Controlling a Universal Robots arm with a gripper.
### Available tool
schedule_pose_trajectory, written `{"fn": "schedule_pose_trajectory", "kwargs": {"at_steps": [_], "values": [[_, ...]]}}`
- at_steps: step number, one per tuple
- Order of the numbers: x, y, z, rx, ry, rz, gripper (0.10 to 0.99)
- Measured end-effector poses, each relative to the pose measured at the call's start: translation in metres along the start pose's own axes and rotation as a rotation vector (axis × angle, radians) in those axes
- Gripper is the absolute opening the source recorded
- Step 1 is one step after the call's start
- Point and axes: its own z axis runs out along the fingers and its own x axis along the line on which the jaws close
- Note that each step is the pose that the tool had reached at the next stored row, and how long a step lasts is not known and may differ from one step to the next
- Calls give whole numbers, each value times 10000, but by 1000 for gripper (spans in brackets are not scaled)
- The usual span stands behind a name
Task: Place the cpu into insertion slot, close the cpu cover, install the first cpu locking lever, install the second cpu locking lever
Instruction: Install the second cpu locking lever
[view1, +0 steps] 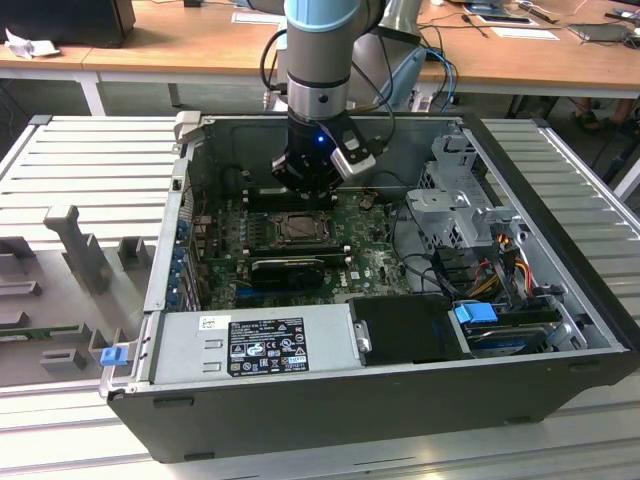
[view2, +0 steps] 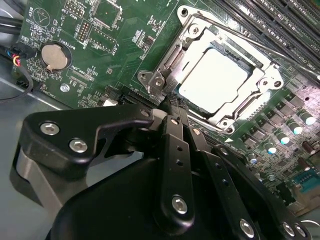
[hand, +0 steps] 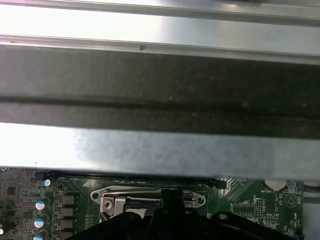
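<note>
The cpu (view2: 212, 75) lies flat in the insertion slot (view1: 297, 228), its pale face showing through the cut-out of the cpu cover (view2: 192, 31). The silver cover lies down over it. My gripper (view2: 172, 104) is shut, its black fingertips together at one corner of the socket, right by a metal hinge piece (view2: 159, 80). Nothing shows between the fingers. In the exterior view the gripper (view1: 305, 190) hangs just behind the socket, inside the open computer case. In the first wrist view the gripper (hand: 172, 196) stands at the cover's edge (hand: 115, 192).
Green motherboard (view2: 115, 30) surrounds the socket, with a coin battery (view2: 54, 56) and long black slots (view2: 280, 25) nearby. A drive cage (view1: 455, 200), cables (view1: 480, 265) and a power supply (view1: 250, 340) crowd the case. The case wall (hand: 160, 75) rises close by.
</note>
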Motion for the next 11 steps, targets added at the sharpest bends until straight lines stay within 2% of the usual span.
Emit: {"fn": "schedule_pose_trajectory", "kwargs": {"at_steps": [11], "values": [[1,-20,-8,2,1,1,106]]}}
